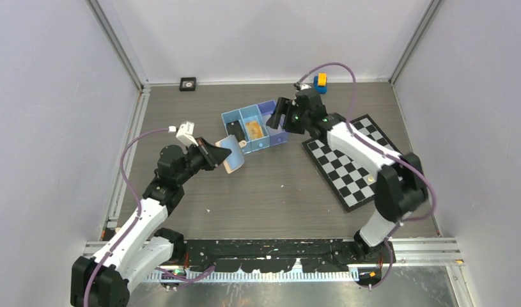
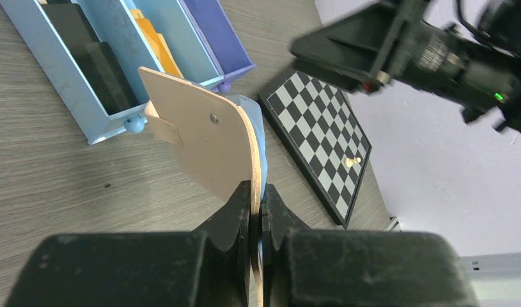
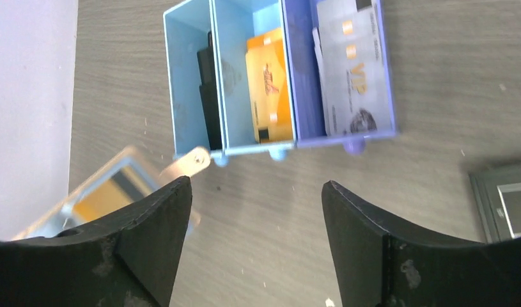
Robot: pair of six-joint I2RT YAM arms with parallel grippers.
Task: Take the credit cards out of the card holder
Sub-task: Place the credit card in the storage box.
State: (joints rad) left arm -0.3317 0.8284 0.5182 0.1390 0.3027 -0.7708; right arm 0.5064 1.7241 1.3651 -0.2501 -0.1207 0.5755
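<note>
Nearest to the arm bases, the left gripper [image 2: 257, 195] has its jaws clenched on one thin edge of the card holder [image 2: 200, 137]. It holds the holder tilted and on edge, just beside the near corner of the blue tray [image 3: 171, 77]. Such a narrow grip could let the holder turn or slip when a card is pulled. Something orange shows inside it in the right wrist view, but blurred, so I judge that perhaps one card is not yet out. The right gripper [image 3: 254, 192] hovers near the tray's front, its jaws wide apart and empty. Reaching for the holder, it could pinch the flap together with the card, or push the tray. Several credit cards [image 3: 269, 89], black, orange and pale, lie sorted by colour in the compartments, and a knock might spill them. The tabletop [image 1: 277, 198] is grey-brown with a wood grain and some pale specks. A chessboard [image 1: 353, 163] lies to the right. At the far edge sit a small black object [image 1: 188, 83] and a blue and yellow block [image 1: 320, 82], before plain pale walls [image 1: 257, 38].
</note>
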